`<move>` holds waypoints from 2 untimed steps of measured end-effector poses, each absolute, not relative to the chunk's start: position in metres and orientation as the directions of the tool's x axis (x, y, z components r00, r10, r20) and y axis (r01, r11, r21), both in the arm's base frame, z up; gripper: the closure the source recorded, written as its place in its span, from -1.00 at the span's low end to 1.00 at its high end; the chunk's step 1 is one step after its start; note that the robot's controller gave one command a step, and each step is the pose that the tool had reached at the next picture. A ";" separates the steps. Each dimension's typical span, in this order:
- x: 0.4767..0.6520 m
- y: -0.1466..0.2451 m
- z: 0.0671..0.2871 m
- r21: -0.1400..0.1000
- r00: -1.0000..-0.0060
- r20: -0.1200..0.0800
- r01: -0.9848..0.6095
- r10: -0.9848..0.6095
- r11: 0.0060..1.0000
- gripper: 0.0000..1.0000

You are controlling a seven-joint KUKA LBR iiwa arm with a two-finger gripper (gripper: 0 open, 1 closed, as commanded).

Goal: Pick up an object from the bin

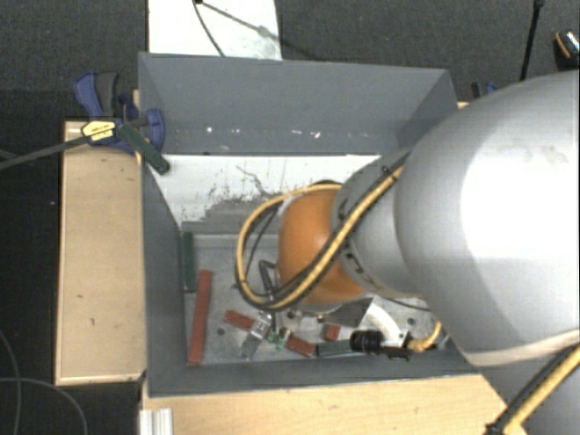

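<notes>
You are viewing the arm's orange cover (313, 243) hanging low in the grey bin (172, 370), with the jaws sitting beneath it near the floor; you cannot tell whether they are released or clenched. A small red block (239, 319) is lying just left of the jaws. A long red bar (198, 317) and a dark green bar (188, 261) are lying farther left, and a black cylinder (367, 341) is lying to their right.
</notes>
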State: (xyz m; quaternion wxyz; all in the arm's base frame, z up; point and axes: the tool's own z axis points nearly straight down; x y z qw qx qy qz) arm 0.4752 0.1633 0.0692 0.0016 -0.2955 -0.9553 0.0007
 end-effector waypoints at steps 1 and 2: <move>0.475 0.163 0.069 -0.002 -0.823 0.003 0.567 0.567 0.823 -1.00; 0.475 0.164 0.069 -0.001 -0.821 0.003 0.572 0.572 0.821 1.00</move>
